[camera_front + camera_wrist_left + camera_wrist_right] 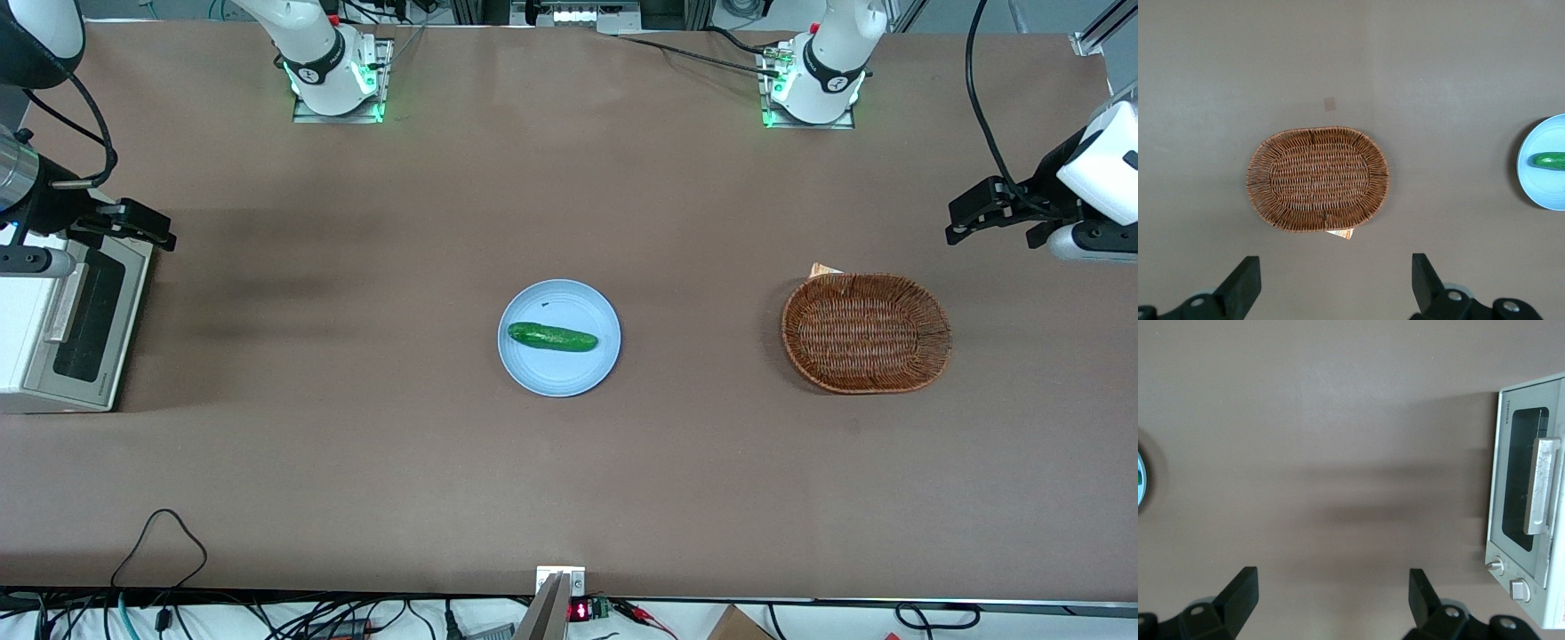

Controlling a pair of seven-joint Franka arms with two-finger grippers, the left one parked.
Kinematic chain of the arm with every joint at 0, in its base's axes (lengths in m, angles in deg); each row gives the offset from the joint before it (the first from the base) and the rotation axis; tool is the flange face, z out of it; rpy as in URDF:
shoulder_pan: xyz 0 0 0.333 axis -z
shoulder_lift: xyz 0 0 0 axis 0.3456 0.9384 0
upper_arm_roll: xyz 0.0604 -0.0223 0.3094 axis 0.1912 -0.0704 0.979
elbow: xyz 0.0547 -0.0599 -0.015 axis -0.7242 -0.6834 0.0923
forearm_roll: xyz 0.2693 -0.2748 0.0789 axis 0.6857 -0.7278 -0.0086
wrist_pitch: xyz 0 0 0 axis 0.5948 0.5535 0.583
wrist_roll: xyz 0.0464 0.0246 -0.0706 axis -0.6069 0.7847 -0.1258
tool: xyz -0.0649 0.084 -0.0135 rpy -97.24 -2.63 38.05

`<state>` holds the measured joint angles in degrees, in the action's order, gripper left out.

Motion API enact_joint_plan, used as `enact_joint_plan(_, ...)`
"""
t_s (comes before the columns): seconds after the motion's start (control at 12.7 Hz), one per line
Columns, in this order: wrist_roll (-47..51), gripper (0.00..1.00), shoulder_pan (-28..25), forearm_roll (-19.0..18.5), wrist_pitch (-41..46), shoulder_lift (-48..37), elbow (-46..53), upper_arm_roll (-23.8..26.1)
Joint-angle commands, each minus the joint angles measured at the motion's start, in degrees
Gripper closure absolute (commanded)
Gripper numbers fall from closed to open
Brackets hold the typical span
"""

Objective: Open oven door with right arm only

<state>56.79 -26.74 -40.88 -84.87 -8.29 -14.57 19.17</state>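
Observation:
The cream-white toaster oven stands at the working arm's end of the table. Its oven door (89,329) looks shut, with a dark glass window and a silver bar handle (60,307). The door also shows in the right wrist view (1521,487), with the handle (1543,485) and two knobs beside it. My right arm's gripper (147,229) hangs above the table by the oven's end farther from the front camera. It is open and empty, the fingers (1238,590) wide apart over bare table, apart from the door.
A light blue plate (560,373) with a green cucumber (551,337) lies mid-table. A brown wicker basket (867,333) lies toward the parked arm's end and also shows in the left wrist view (1318,179). The arm bases stand along the table edge farthest from the front camera.

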Motion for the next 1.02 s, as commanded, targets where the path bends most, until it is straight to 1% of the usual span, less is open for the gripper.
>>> enact_joint_plan(0.0,-0.2,0.0,0.5,1.1,0.6,0.0,0.9,0.1)
enact_joint_plan(0.39,-0.3,0.0,0.4,1.1,0.9,-0.1,0.8,0.1)
enact_joint_plan(0.47,-0.2,0.17,0.4,1.2,1.0,0.0,0.9,0.1)
enact_joint_plan(0.55,0.1,0.68,0.3,1.3,1.5,-0.1,0.9,0.1)
enact_joint_plan(0.63,0.1,0.88,0.3,1.2,4.1,-0.2,0.9,0.1)
enact_joint_plan(0.71,0.6,0.95,0.3,1.1,7.3,-0.4,1.3,0.1)
enact_joint_plan(0.79,0.0,0.98,0.3,0.9,7.8,-0.5,1.4,0.2)
enact_joint_plan(0.94,-0.2,1.0,0.0,0.4,7.5,-0.3,1.4,0.3)
